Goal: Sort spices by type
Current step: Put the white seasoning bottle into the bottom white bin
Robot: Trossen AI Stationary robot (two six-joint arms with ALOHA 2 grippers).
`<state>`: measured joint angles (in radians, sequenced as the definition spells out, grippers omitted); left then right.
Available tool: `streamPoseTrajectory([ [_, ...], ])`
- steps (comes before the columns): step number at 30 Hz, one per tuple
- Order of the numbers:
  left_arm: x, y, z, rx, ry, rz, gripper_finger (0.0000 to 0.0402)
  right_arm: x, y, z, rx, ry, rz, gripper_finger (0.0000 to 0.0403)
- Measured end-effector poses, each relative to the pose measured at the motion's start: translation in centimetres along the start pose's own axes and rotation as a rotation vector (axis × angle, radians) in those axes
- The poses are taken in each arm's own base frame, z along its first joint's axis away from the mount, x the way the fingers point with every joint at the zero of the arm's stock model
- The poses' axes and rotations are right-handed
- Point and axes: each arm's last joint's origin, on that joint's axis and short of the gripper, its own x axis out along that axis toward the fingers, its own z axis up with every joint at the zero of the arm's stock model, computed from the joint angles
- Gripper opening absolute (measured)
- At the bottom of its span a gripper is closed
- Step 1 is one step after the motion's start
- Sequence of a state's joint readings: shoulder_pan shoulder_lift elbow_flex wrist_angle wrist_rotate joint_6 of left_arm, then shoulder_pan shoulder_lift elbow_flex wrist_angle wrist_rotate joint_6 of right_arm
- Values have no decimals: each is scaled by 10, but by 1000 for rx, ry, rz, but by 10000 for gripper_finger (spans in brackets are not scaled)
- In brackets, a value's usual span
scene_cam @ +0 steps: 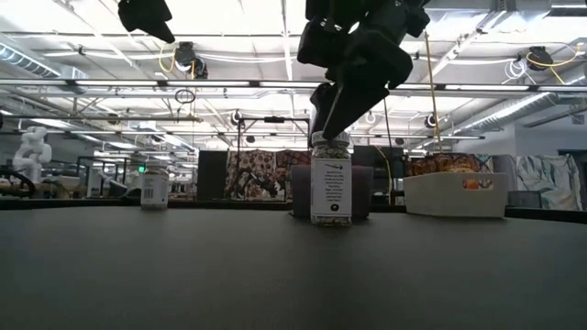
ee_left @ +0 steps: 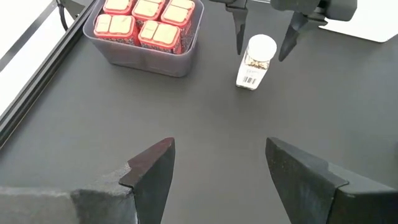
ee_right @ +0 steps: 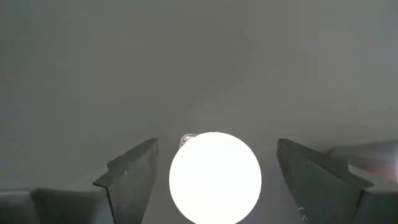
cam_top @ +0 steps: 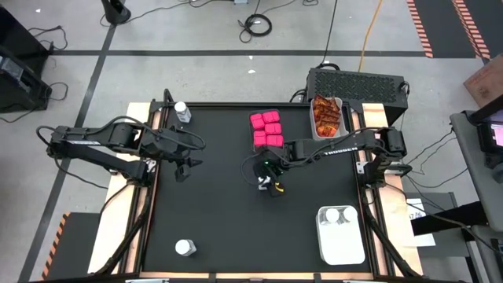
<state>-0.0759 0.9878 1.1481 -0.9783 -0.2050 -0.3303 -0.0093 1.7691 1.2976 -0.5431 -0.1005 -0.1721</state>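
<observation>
While the left gripper (cam_top: pixel 182 168) is held spread and empty near the table's left side, the right gripper (cam_top: pixel 269 184) is poised over an upright jar (ee_left: pixel 255 62) mid-table, its fingers parted on either side of the white lid, not touching it.

We see two dark, near-black jointed arms with black cables looped along them. The right arm (cam_top: pixel 330 149) carries white lettering on one link, and a small green light and yellow patches show near its claw (cam_top: pixel 267 182). The left claw (ee_left: pixel 217 180) has two matt wedge-shaped fingers with squared tips
</observation>
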Motion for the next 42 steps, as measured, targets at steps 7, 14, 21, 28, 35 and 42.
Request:
streamPoseTrajectory([
  [7,0,0,0,3,0,0,253,3,0,-2,31,17,3,320],
  [14,0,0,0,5,2,1,253,15,-1,-5,66,53,6,320],
  [21,0,0,-1,13,6,2,253,17,-2,-4,75,44,-19,314],
  [28,0,0,-1,20,6,2,253,17,-2,-4,86,44,-20,279],
  [35,0,0,-1,24,6,2,253,17,-2,-4,141,44,-20,226],
  [42,0,0,-1,25,7,2,253,13,0,-7,321,75,-22,188],
])
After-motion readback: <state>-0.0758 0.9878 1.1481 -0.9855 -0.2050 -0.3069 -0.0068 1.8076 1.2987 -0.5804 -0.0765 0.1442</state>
